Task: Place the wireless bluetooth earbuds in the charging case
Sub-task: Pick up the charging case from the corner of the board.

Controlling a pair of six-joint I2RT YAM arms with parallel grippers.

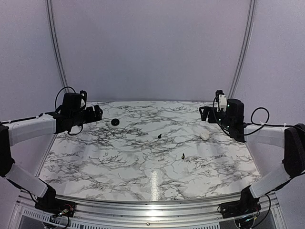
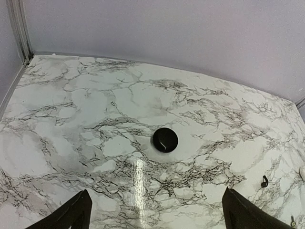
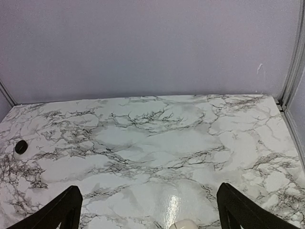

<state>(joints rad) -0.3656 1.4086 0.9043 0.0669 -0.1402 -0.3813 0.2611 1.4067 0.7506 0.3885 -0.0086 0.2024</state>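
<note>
The left arm bends up from its base at the near left corner of the table (image 1: 119, 167). It holds the left gripper (image 1: 98, 113) in the air over the far left part, pointing in toward the middle. Its two fingers (image 2: 71, 214) are spread wide and there is nothing between them. Just beside it, near the far left corner, a round black thing (image 1: 115, 122) lies flat on the table. It is black like the buds, but I cannot tell if it is the charging case. Near the middle of the table lies one tiny black earbud (image 1: 159, 136). A bit to the right and closer to the near edge lies the hook-shaped earbud (image 1: 183, 156). The two buds are apart and neither is in the case. Further right, toward the right edge, is a small white oval thing (image 1: 204, 136), which I think is the case. Above the far right part hangs the right gripper (image 1: 204, 113), pointing in toward the middle on its bent arm. Its fingers are spread wide too and hold nothing. So the job looks like it is at the very start, with nothing picked up yet. The next move is to lower the right gripper to the white oval thing and grip it. The buds are much smaller than a finger, so a pinch on them must be lined up with great care.
</note>
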